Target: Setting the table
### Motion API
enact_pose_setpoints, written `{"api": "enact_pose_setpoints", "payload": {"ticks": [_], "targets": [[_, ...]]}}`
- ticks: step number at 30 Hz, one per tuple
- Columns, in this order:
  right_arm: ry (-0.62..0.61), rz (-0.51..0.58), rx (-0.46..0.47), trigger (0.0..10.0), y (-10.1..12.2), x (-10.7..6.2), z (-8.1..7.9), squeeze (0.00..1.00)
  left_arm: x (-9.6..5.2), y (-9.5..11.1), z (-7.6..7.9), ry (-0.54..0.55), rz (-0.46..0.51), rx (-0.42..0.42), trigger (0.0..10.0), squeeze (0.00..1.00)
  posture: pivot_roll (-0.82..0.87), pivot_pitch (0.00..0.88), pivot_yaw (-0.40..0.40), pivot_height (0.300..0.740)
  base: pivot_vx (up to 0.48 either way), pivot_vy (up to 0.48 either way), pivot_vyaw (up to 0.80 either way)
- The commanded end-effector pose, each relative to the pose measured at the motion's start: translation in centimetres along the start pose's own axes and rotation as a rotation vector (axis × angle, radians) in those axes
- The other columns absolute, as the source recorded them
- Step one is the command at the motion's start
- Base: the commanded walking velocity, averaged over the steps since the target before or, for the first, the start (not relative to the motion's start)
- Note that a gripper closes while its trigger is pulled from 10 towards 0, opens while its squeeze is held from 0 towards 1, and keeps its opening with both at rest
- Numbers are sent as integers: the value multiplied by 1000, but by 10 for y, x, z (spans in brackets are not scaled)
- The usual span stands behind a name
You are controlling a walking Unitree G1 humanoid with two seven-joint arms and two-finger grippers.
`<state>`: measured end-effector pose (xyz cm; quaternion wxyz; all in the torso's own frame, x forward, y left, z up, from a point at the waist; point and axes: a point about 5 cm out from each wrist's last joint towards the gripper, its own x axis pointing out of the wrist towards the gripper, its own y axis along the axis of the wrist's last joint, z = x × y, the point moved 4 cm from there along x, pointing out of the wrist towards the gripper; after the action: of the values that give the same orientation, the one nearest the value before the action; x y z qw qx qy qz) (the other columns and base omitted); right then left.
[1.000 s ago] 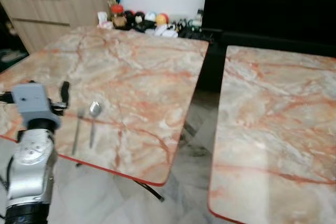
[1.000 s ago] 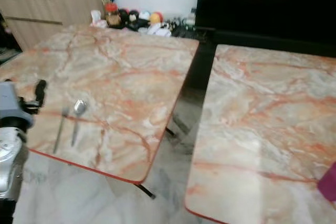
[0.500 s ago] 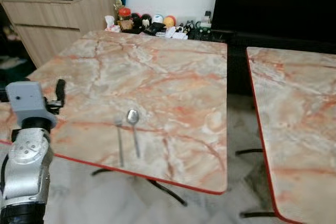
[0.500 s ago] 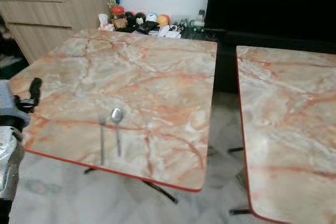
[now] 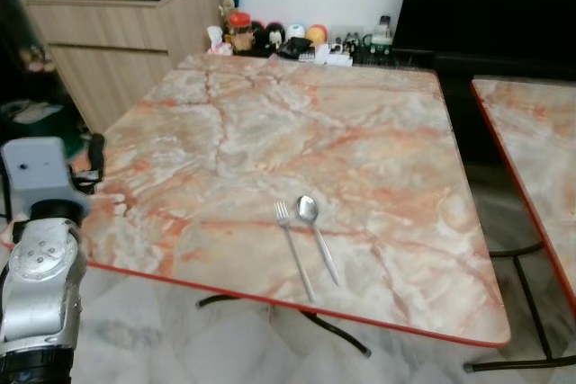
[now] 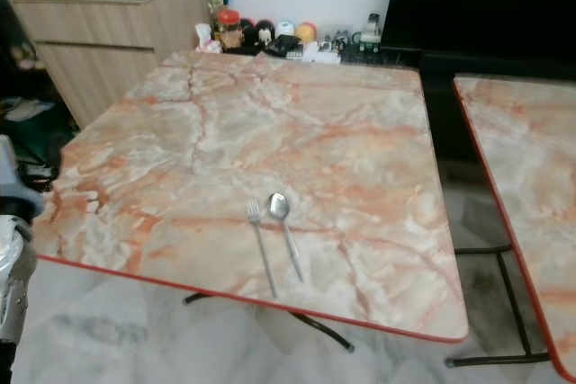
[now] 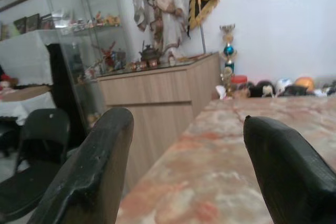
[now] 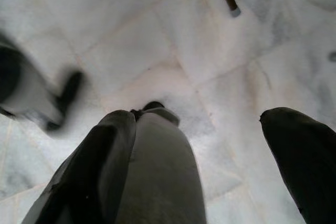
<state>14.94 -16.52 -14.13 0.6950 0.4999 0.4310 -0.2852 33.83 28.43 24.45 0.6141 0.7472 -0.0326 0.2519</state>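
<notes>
Fork [image 5: 294, 249] and spoon [image 5: 317, 245] side by side on marble table [image 5: 270, 123], close to near red edge — cutlery placed, no plate or glass visible, so setting looks partial. Left gripper [image 7: 184, 177] raised beside table's left edge, fingers wide, empty. Right gripper [image 8: 210, 166] hangs over floor tiles, fingers spread, empty. Most of tabletop bare — second table [image 5: 540, 132] right, gap between.
</notes>
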Motion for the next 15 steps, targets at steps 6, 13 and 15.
{"api": "enact_pose_setpoints", "payload": {"ticks": [6,13,15], "targets": [[20,-86,4,10000,-25,-4,-8,0,-1,0,-9,14,7,46,10000,0,63,63,6,740,0,0,0],[20,-83,8,10000,-25,-4,-9,0,-1,3,4,-54,24,39,10000,0,62,61,7,740,0,0,0],[21,-85,7,10000,-27,-4,-10,0,-1,2,8,-83,15,46,10000,0,62,61,7,740,0,0,0]]}}
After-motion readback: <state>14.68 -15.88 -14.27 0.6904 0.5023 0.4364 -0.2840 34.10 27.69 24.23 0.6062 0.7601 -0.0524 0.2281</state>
